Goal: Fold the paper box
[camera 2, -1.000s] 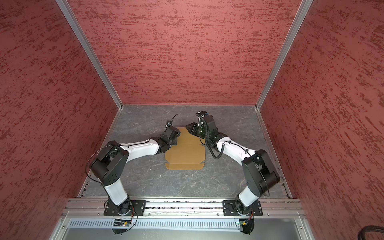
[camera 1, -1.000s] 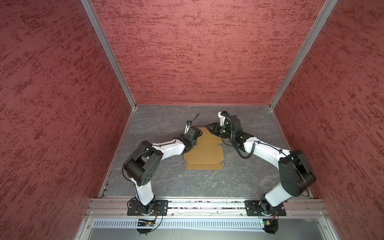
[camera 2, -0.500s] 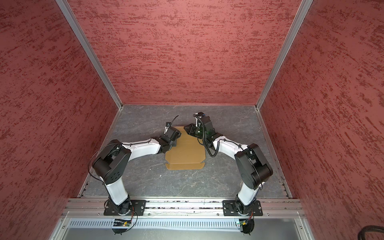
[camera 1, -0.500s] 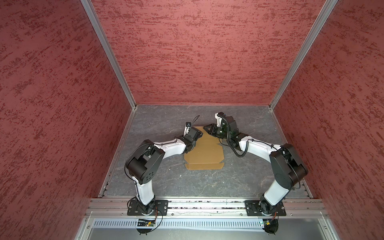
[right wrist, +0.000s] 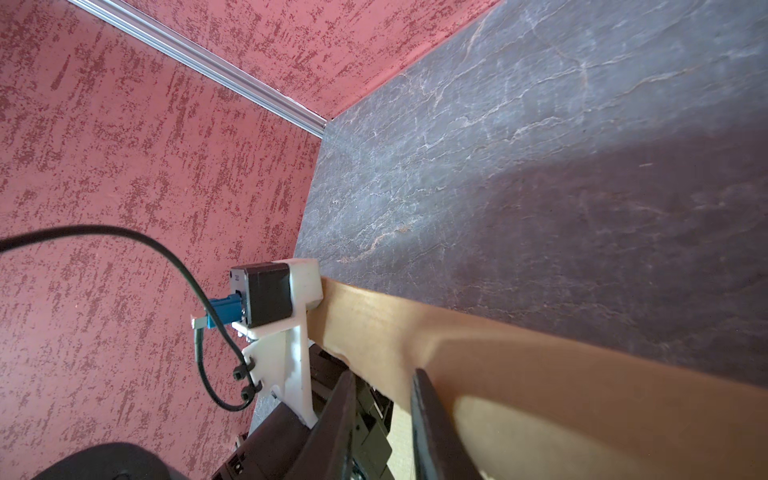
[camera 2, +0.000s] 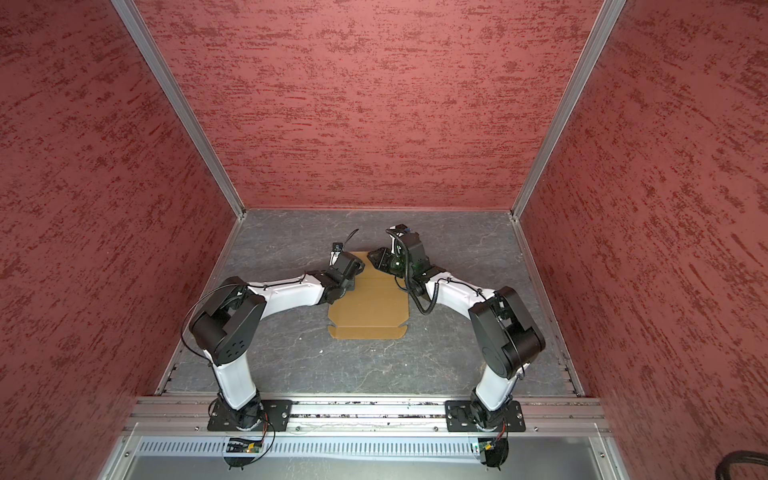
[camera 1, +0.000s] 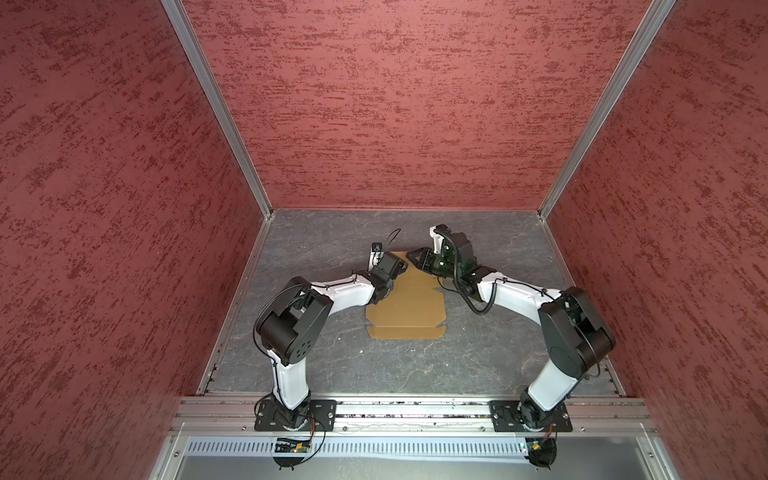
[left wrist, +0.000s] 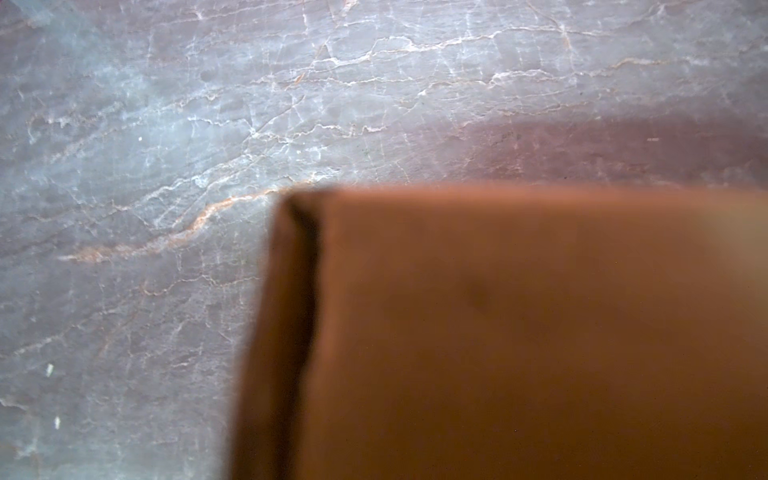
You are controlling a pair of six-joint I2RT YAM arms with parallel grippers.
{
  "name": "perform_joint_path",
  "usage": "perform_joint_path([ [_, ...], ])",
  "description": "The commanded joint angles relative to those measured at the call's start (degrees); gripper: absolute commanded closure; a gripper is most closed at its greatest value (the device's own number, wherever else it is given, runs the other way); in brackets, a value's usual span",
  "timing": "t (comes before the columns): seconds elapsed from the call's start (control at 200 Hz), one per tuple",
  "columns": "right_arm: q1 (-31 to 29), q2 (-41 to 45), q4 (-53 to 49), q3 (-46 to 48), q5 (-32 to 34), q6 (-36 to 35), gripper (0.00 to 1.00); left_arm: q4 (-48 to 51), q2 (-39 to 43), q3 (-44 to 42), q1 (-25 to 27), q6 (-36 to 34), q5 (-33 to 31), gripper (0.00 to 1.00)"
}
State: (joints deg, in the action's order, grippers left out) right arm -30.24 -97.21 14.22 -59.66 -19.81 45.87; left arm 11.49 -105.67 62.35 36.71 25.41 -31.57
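The paper box [camera 1: 405,307] lay mostly flat on the surface [camera 1: 332,365]. The right gripper [right wrist: 382,374] stood slightly parted at its far flap; I couldn't tell whether it pinched. The left gripper [camera 1: 390,267] hid its jaws at the far-left corner.

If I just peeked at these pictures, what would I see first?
Your eye lands first on the paper box, a mostly flat tan cardboard sheet in the middle of the gray stone-look table. Two white-and-black robot arms, the left arm and the right arm, bend in over its far end. Speckled red walls stand all around.
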Motion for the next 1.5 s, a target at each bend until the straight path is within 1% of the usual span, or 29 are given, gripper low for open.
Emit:
perform_joint_path([
  [0.0, -0.26, 5.14, -2.29, -0.68, 2.42, -2.01, 0.69, 2.66, -0.33, -0.68, -0.72, 0.71, -0.24, 0.90],
  [0.09, -0.19, 9.41, -5.72, -0.32, 4.52, -3.55, 0.64, 3.32, -0.03, -1.07, -0.94, 1.35, -0.38, 0.93],
  [0.271, 0.17, 19.65, -15.86, 0.99, 9.99, -6.83, 0.51, 3.45, 0.79, -2.41, -1.37, 2.50, 0.01, 0.96],
  [0.411, 1.24, 23.95, -24.67, 1.68, 14.18, -9.12, 0.48, 2.61, 1.19, -3.46, -1.52, 2.21, 0.53, 0.97],
  [0.506, 2.43, 24.49, -27.61, 1.41, 14.44, -10.37, 0.47, 1.88, 1.39, -3.84, -1.55, 1.80, 0.97, 0.97],
  [0.701, 3.81, 20.55, -30.30, -1.04, 12.37, -13.23, 0.45, 1.19, 1.44, -3.91, -1.29, 1.21, 1.76, 0.98],
  [0.932, 6.02, 14.25, -28.18, -4.17, 8.59, -15.56, 0.37, 1.17, 1.80, -4.44, -0.94, 1.00, 1.77, 0.98],
  [0.952, 6.07, 12.48, -27.98, -4.44, 8.22, -15.77, 0.36, 1.04, 1.89, -4.47, -1.01, 0.96, 1.76, 0.98],
  [1.032, 6.26, 10.33, -27.06, -5.36, 7.07, -16.82, 0.35, 0.82, 2.04, -4.94, -0.94, 0.87, 1.87, 0.98],
  [1.262, 6.55, 6.51, -25.91, -7.79, 5.57, -19.09, 0.34, 0.70, 1.89, -4.96, -0.88, 0.88, 2.48, 0.98],
  [1.493, 6.98, 1.55, -23.51, -9.63, 1.92, -19.32, 0.34, 0.81, 1.87, -4.83, -0.67, 0.78, 2.60, 0.98],
])
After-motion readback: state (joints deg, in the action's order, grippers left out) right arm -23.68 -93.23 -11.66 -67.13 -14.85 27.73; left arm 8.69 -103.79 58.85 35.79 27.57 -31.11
